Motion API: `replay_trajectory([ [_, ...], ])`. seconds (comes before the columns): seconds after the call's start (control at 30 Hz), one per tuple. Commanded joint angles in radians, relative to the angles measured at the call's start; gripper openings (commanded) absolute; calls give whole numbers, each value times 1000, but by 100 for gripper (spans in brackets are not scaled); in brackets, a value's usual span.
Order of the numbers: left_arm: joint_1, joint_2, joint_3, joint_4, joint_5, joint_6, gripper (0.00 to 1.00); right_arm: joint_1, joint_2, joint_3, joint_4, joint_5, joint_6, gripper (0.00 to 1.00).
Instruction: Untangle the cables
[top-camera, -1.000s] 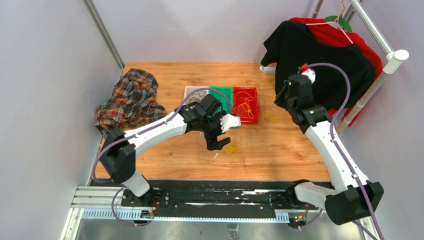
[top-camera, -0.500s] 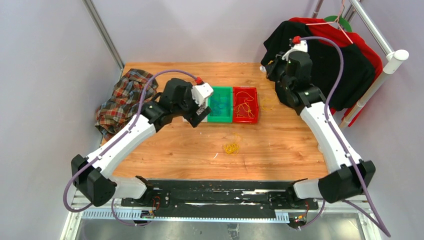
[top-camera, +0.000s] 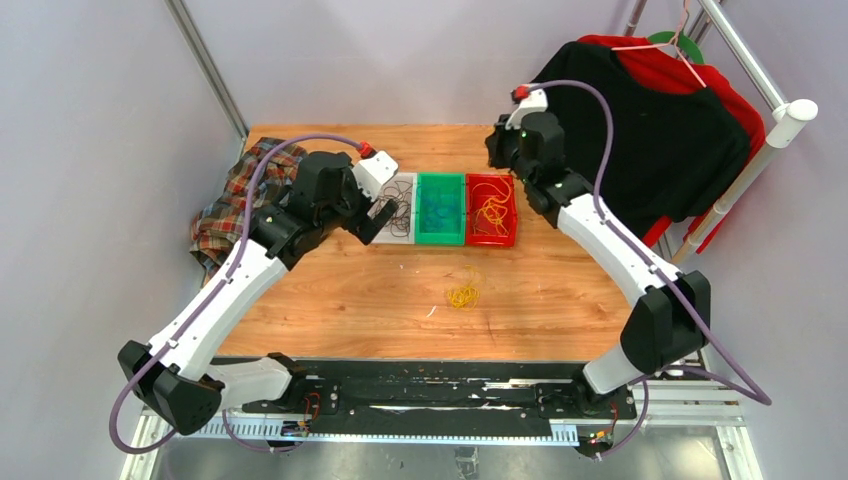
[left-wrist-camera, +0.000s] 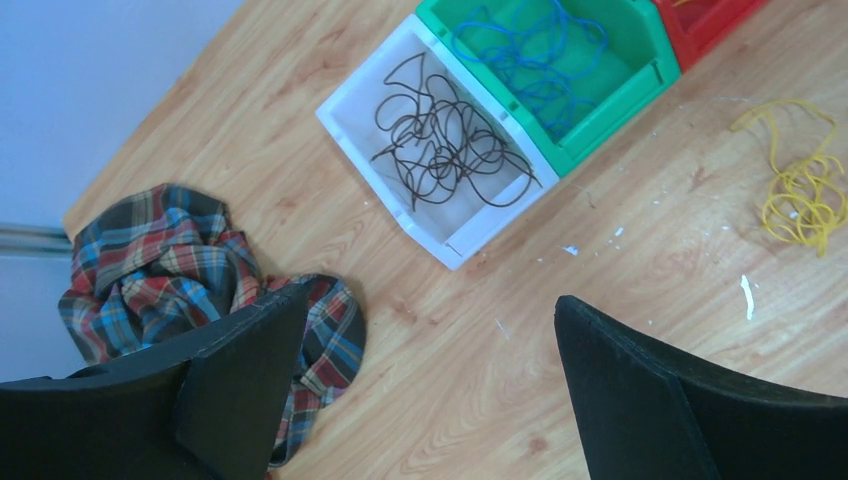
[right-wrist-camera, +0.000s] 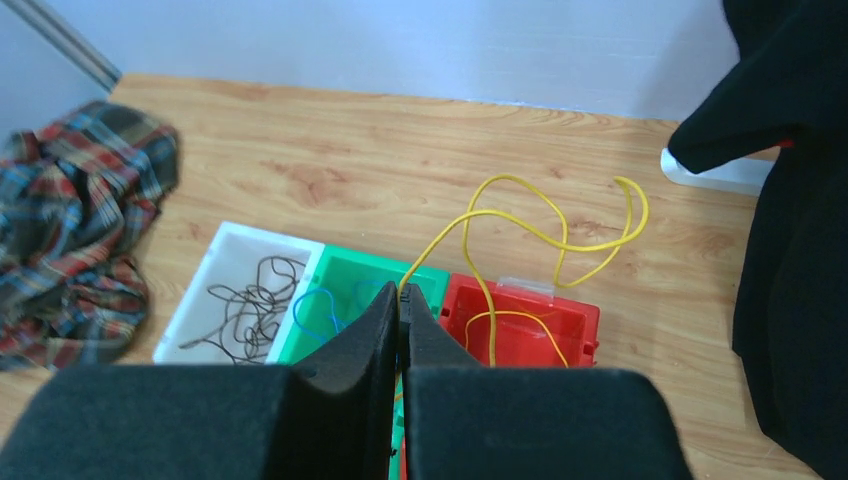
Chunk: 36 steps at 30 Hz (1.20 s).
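On the wooden table (top-camera: 330, 290), the right gripper (right-wrist-camera: 402, 310) pinches a yellow cable (right-wrist-camera: 520, 230) dangling over the red bin (right-wrist-camera: 572, 314), release due next; the left gripper (left-wrist-camera: 430, 305) hangs with jaws spread wide, empty.

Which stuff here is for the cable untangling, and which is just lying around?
For the job:
- yellow cable pinched in the right gripper
- yellow cable pile on the table
- dark cables in the white bin
- blue cables in the green bin
- red bin

Just lying about:
- plaid shirt
- black shirt and red garment on the rack
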Motion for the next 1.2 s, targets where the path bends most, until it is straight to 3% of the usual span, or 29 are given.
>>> replay_trajectory([
  [0.0,3,-33,23,-51,59,7,98,54,31,-89,172,53,-152,1],
  [0.47,3,-50,-10,-44,87,25,98,54,105,-191,65,-9,-161,1],
  [0.8,2,-47,-17,-43,102,41,98,3,267,-77,-133,-187,-95,1],
  [1.07,3,-39,-16,-43,113,47,98,-53,314,-35,-166,-155,-37,1],
  [1.17,3,-31,-18,-46,142,44,98,-68,303,-21,-166,-140,-41,6],
])
